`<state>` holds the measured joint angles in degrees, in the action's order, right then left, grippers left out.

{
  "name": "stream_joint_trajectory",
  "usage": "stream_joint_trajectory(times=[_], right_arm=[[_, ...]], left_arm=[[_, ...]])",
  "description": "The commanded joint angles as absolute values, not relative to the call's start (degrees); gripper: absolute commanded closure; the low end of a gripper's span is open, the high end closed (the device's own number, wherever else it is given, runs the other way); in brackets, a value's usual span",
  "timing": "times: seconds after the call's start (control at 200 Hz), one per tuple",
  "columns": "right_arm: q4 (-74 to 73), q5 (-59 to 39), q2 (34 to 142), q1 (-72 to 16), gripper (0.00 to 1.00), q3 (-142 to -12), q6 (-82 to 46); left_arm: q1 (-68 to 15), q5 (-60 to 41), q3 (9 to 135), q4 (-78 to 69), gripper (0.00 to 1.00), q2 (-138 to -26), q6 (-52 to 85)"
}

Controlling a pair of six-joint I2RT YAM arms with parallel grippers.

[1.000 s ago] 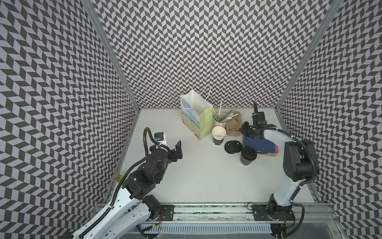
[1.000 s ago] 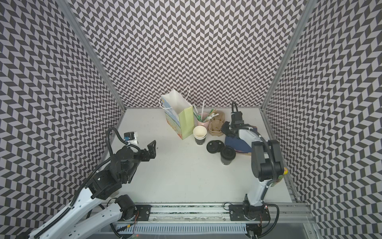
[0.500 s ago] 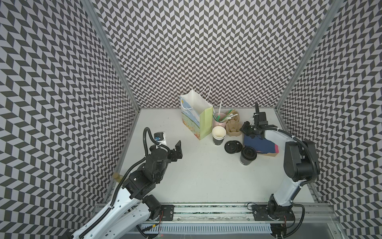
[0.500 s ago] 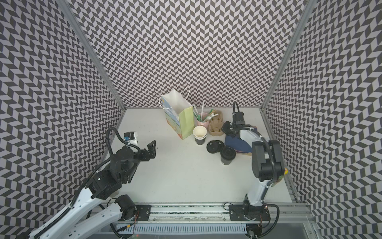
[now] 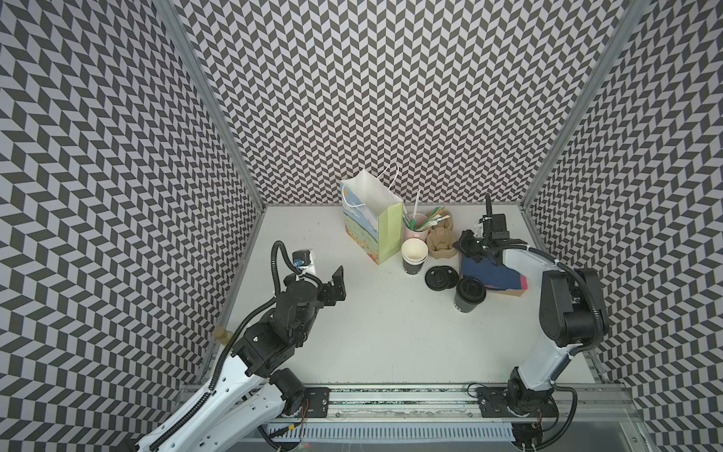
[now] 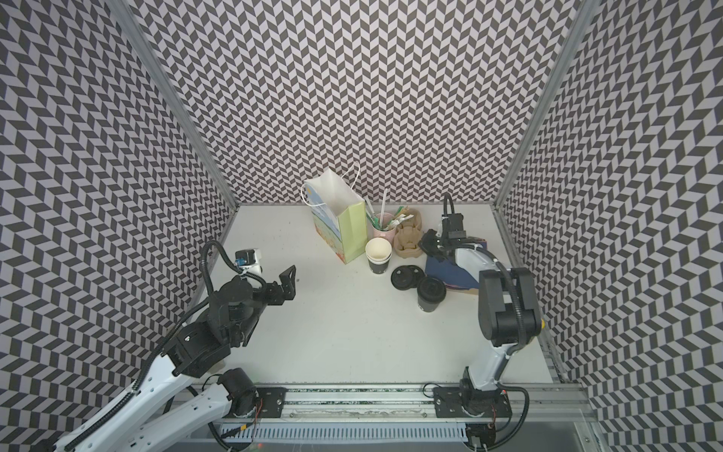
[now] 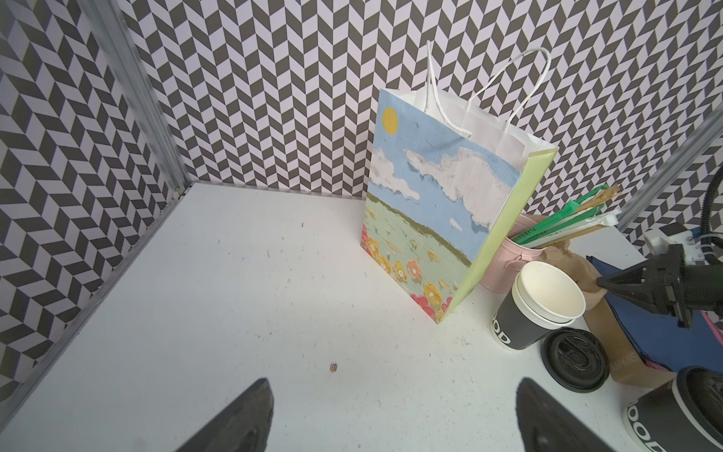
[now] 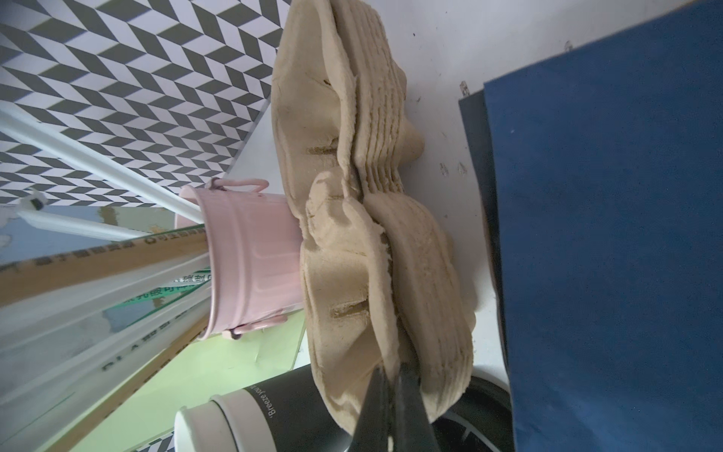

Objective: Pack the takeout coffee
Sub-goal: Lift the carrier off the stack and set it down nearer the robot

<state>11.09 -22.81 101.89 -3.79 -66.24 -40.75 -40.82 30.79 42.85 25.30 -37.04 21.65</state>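
The takeout coffee (image 5: 469,294) (image 6: 429,293), a black cup with its black lid on, stands upright to the right of centre; the left wrist view shows it at the edge (image 7: 680,415). My right gripper (image 5: 458,245) (image 6: 424,244) (image 8: 391,375) is behind it at the stack of tan cup carriers (image 5: 441,244) (image 8: 352,274). It is shut on the rim of the top carrier. My left gripper (image 5: 336,283) (image 7: 391,387) hangs open over bare table on the left, holding nothing.
The painted gift bag (image 5: 371,219) (image 7: 442,219) stands open at the back. By it are a pink cup of straws (image 5: 415,231), stacked lidless black cups (image 5: 414,256), loose black lids (image 5: 441,278) and blue napkins on a brown packet (image 5: 489,270).
My right gripper's jaws have closed the last bit onto the carrier's rim. The left arm has not moved.
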Motion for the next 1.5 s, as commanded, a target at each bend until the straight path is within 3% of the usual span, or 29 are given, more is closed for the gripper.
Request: stream_joint_trajectory(times=[0.0, 0.671, 1.207, 1.497], right_arm=[[5.08, -25.73, 98.99, -3.11, 1.00, -64.71, -42.03], [-11.64, -36.92, 93.88, -0.07, 1.00, -57.92, -47.38], [-3.31, -26.87, 79.10, 1.74, 1.00, -54.80, -47.11], [6.80, -29.67, 63.70, -0.95, 1.00, -50.66, -42.73]], left_arm=[[-40.39, 30.76, 42.26, 23.91, 0.03, -36.78, 21.18], [-40.31, 30.50, 42.33, 23.90, 0.03, -36.93, 20.99], [-40.26, 30.50, 42.30, 23.91, 0.03, -36.18, 21.01], [-40.19, 30.78, 42.42, 23.96, 0.03, -35.58, 21.18]])
